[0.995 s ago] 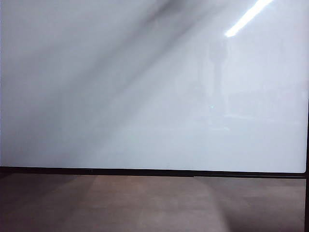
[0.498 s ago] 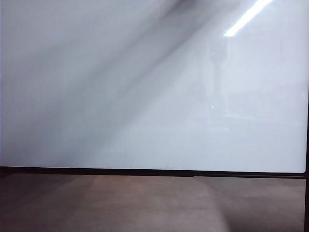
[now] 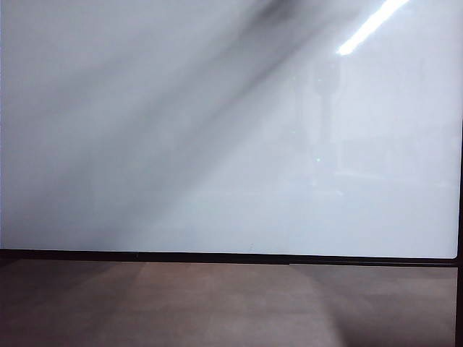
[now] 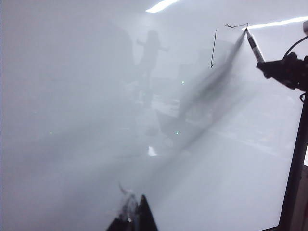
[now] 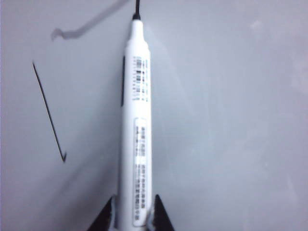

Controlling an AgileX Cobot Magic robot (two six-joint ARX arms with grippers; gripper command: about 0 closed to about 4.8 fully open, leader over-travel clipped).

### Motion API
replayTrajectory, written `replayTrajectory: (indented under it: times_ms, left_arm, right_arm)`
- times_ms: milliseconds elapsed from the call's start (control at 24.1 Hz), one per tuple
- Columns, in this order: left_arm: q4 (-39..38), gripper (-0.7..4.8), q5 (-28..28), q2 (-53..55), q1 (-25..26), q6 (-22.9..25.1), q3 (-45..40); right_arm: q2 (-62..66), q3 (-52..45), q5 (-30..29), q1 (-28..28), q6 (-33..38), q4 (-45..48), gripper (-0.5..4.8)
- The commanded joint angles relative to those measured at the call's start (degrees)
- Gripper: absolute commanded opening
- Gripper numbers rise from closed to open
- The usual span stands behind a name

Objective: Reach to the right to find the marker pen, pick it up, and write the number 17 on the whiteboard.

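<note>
Brown-grey matte surface [image 3: 217, 303] — below the black frame edge.

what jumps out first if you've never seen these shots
The white marker pen clamped in the right gripper, its tip on the whiteboard finishing the top bar of a 7. Beside it stands the thin black stroke of the 1. The left gripper hangs shut, low over the board, apart from the writing.

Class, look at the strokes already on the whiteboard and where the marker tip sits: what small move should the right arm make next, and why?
Probably draw the marker pen diagonally down for the stem of the 7. The whiteboard shows a finished 1 stroke and only the 7's top bar, with the tip at that bar's end. The right gripper has its jaws shut on the pen; the left gripper hangs idle.
</note>
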Motion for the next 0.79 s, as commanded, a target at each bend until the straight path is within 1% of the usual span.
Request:
replayTrajectory:
  times_ms: [41, 456, 788]
  left_arm:
    - [0.57, -0.05, 0.17, 0.09, 0.07, 0.09, 0.22]
    - [0.57, -0.05, 0.17, 0.09, 0.07, 0.09, 0.22]
    - [0.55, -0.05, 0.17, 0.09, 0.07, 0.09, 0.22]
  right_arm:
    - [0.72, -1.4, 0.52, 0.2, 1.2, -2.45, -0.06]
    - [0.72, -8.22, 0.63, 0.79, 3.1, -1.46, -0.06]
    - [0.72, -8.87, 0.59, 0.79, 3.1, -0.76, -0.06]
